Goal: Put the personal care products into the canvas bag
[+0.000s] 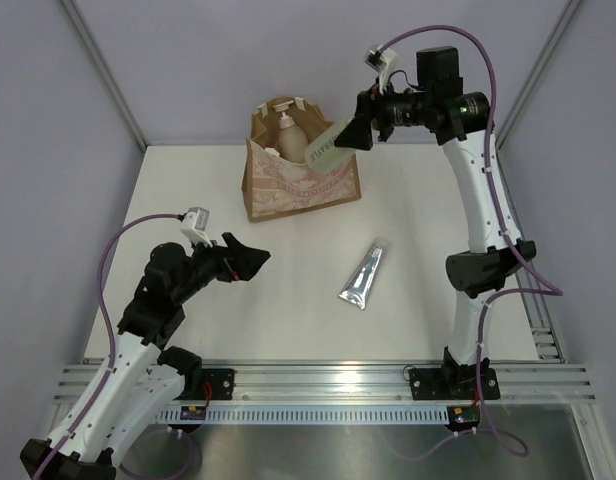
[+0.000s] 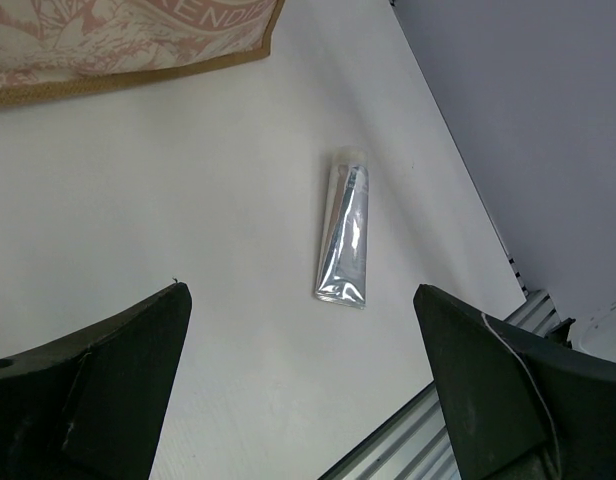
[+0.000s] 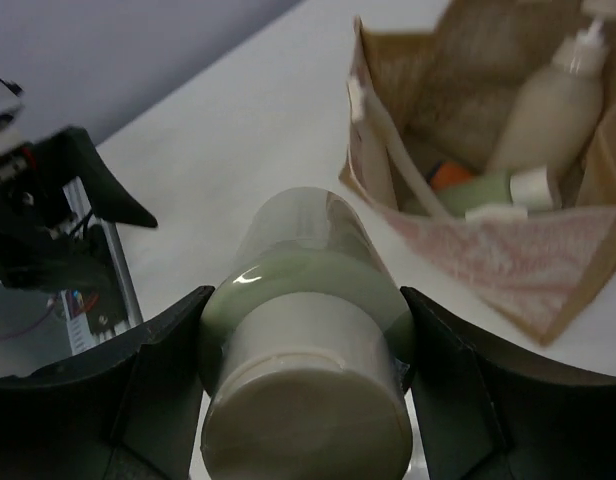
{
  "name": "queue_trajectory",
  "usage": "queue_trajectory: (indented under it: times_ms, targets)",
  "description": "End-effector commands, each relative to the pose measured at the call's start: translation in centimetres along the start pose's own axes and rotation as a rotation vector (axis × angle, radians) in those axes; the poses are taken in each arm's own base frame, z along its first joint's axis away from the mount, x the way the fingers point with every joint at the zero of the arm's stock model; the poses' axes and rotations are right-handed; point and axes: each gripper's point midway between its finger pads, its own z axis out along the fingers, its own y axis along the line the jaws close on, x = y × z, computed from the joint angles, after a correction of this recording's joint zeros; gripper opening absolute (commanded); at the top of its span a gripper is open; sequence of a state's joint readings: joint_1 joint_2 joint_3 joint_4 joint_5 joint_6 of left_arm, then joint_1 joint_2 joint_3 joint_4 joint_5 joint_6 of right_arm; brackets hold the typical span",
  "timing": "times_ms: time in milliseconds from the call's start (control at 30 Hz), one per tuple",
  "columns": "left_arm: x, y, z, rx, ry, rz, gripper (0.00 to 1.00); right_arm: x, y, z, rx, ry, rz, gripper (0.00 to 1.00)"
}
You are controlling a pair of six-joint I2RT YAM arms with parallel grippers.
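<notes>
The canvas bag (image 1: pixel 300 185) stands open at the back of the table. Inside it I see a beige pump bottle (image 3: pixel 551 102), an orange bottle (image 3: pixel 450 176) and a green bottle with a cream cap (image 3: pixel 493 190). My right gripper (image 1: pixel 356 133) is shut on a pale green bottle with a cream cap (image 3: pixel 306 340) and holds it in the air beside the bag's right top edge. A silver-blue tube (image 1: pixel 364 274) lies flat mid-table; it also shows in the left wrist view (image 2: pixel 345 237). My left gripper (image 1: pixel 250 258) is open and empty, raised above the table left of the tube.
White table with an aluminium rail (image 1: pixel 338 378) along the near edge. Grey walls enclose the back and sides. The bag's floral front (image 2: pixel 108 40) shows at the top of the left wrist view.
</notes>
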State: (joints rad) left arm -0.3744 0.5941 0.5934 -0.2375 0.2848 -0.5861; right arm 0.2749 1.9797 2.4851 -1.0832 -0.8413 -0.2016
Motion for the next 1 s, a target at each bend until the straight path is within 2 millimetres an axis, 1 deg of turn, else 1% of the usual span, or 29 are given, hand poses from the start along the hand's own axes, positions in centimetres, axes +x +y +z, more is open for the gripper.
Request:
queue_trajectory:
  times_ms: [0, 33, 67, 100, 133, 167, 200, 233, 267, 300, 333, 367, 400, 433, 467, 533, 600, 633, 667, 733, 767, 800, 833, 867, 900, 933, 967]
  targets:
    - [-0.2, -0.5, 0.2, 0.016, -0.001, -0.018, 0.99, -7.9, 2.3, 0.9, -0.026, -0.23, -0.029, 0.0]
    - [-0.1, -0.5, 0.2, 0.012, 0.005, -0.019, 0.99, -8.3, 1.3, 2.2, -0.005, -0.254, 0.026, 0.0]
    - [-0.2, -0.6, 0.1, 0.012, 0.005, -0.018, 0.99, -9.3, 0.4, 3.9, 0.005, -0.304, 0.007, 0.0]
    - [0.0, -0.5, 0.2, 0.007, 0.014, -0.011, 0.99, -9.8, -1.0, 4.7, 0.074, -0.338, 0.025, 0.0]
    - [0.0, -0.5, 0.1, 0.003, 0.024, -0.005, 0.99, -9.4, -2.8, 6.5, 0.11, -0.344, 0.035, 0.0]
    - [0.0, -0.6, 0.1, 0.003, 0.032, -0.001, 0.99, -10.3, -2.7, 7.5, 0.127, -0.374, 0.004, 0.0]
    - [0.2, -0.4, 0.1, -0.003, 0.046, 0.01, 0.99, -10.5, -3.9, 8.2, 0.19, -0.39, -0.01, 0.0]
    - [0.2, -0.5, 0.1, -0.003, 0.055, 0.013, 0.99, -9.3, -5.5, 10.2, 0.22, -0.364, -0.037, 0.0]
    - [0.4, -0.4, 0.1, -0.005, 0.064, 0.015, 0.99, -9.6, -5.8, 10.7, 0.243, -0.375, -0.072, 0.0]
    - [0.6, -0.3, 0.2, -0.007, 0.07, 0.013, 0.99, -9.3, -6.3, 11.7, 0.301, -0.367, -0.095, 0.0]
    - [0.6, -0.3, 0.2, -0.003, 0.069, 0.016, 0.99, -8.9, -7.1, 12.3, 0.351, -0.351, -0.159, 0.0]
    - [0.9, -0.2, 0.3, -0.002, 0.073, 0.011, 0.99, -8.3, -7.9, 12.9, 0.392, -0.341, -0.172, 0.0]
    - [1.0, -0.2, 0.4, 0.001, 0.074, 0.011, 0.99, -8.1, -8.8, 13.0, 0.453, -0.341, -0.173, 0.0]
    - [1.0, -0.2, 0.4, 0.005, 0.073, 0.011, 0.99, -8.3, -9.2, 12.6, 0.482, -0.346, -0.176, 0.0]
    - [1.4, 0.0, 0.5, 0.003, 0.082, 0.016, 0.99, -8.1, -10.0, 12.3, 0.525, -0.344, -0.17, 0.0]
    - [1.7, 0.2, 0.5, 0.001, 0.089, 0.032, 0.99, -7.8, -10.4, 12.2, 0.545, -0.329, -0.182, 0.0]
    - [2.1, 0.6, 0.7, -0.007, 0.106, 0.067, 0.99, -6.9, -10.7, 12.6, 0.56, -0.291, -0.209, 0.01]
    - [2.2, 0.6, 0.7, -0.007, 0.112, 0.083, 0.99, -6.4, -10.5, 13.1, 0.561, -0.264, -0.258, 0.1]
    - [2.4, 0.8, 0.9, -0.01, 0.126, 0.106, 0.99, -5.3, -10.7, 13.8, 0.555, -0.228, -0.272, 0.42]
    - [2.5, 0.4, 1.2, 0.004, 0.142, 0.133, 0.99, -4.0, -10.0, 14.8, 0.516, -0.18, -0.306, 0.74]
    - [2.7, 0.3, 1.3, 0.011, 0.151, 0.156, 0.99, -3.9, -9.8, 15.0, 0.503, -0.174, -0.304, 0.88]
    - [2.9, 0.4, 1.8, 0.007, 0.165, 0.169, 0.99, -4.0, -9.2, 15.1, 0.469, -0.175, -0.305, 0.99]
    - [3.3, -0.2, 2.0, 0.027, 0.182, 0.193, 0.99, -3.9, -8.9, 15.1, 0.458, -0.17, -0.292, 1.0]
    - [3.6, -0.3, 2.2, 0.035, 0.194, 0.238, 0.99, -5.1, -8.4, 14.5, 0.457, -0.201, -0.295, 0.99]
    - [4.1, 0.0, 2.7, 0.019, 0.216, 0.262, 0.99, -5.8, -8.0, 14.1, 0.454, -0.219, -0.298, 0.99]
    - [4.5, -0.7, 2.9, 0.039, 0.235, 0.295, 0.99, -6.4, -7.5, 13.6, 0.45, -0.233, -0.3, 0.99]
    - [4.8, -0.6, 3.3, 0.038, 0.247, 0.331, 0.99, -7.4, -6.8, 13.0, 0.435, -0.257, -0.307, 1.0]
